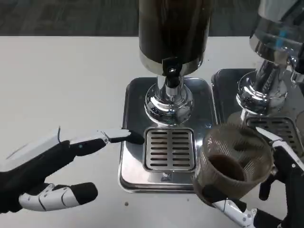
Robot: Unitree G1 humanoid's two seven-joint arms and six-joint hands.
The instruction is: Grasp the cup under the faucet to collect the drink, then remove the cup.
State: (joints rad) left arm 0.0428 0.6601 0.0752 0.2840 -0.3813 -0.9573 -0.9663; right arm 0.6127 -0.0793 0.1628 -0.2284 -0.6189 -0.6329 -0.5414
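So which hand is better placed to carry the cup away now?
The right hand: it already holds the cup, off the drip grate. The left hand is empty.

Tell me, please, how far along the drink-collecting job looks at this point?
Nearly finished. The cup already holds dark drink, so collecting looks done. The right robot hand grips it off to the right of the drip grate, no longer under the faucet, so removal is under way. The left robot hand is open beside the tray. What remains is setting the cup down somewhere.
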